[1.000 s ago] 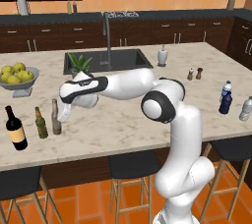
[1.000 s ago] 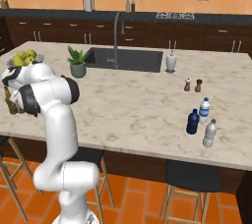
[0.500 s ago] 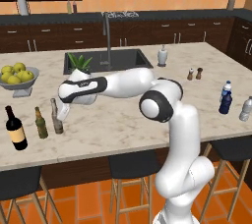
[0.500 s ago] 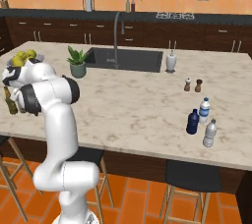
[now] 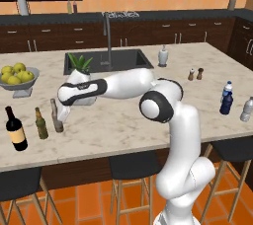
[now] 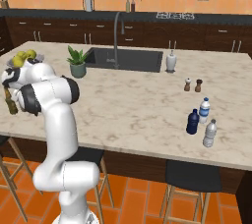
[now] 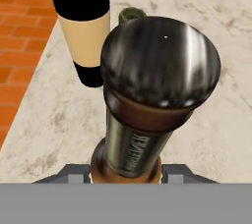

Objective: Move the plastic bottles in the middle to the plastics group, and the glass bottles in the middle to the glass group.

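My gripper [image 5: 60, 114] is shut on the brown glass bottle [image 5: 56, 116] with a silver-grey label, held upright at the counter's left end. Close to its left stand the olive green bottle [image 5: 41, 124] and the large dark wine bottle [image 5: 16, 129]. In the hand view the brown bottle [image 7: 147, 120] rises between the fingertips [image 7: 74, 173], with the wine bottle [image 7: 83, 26] and the green bottle's top [image 7: 130, 14] just beyond. At the far right the squat dark blue bottle [image 6: 192, 122] stands beside the clear water bottle [image 6: 204, 110] and the pale clear bottle [image 6: 210, 133].
A fruit bowl [image 5: 17, 78] and a potted plant [image 5: 79, 71] stand behind the gripper, near the sink [image 5: 106, 61]. Salt and pepper shakers [image 5: 195, 74] and a white soap dispenser [image 5: 162, 56] are at the back right. The counter's front edge runs just before the left bottles.
The brown bottle has tilted a little in the gripper, its base swinging slightly right, away from the green bottle; nothing else has moved.
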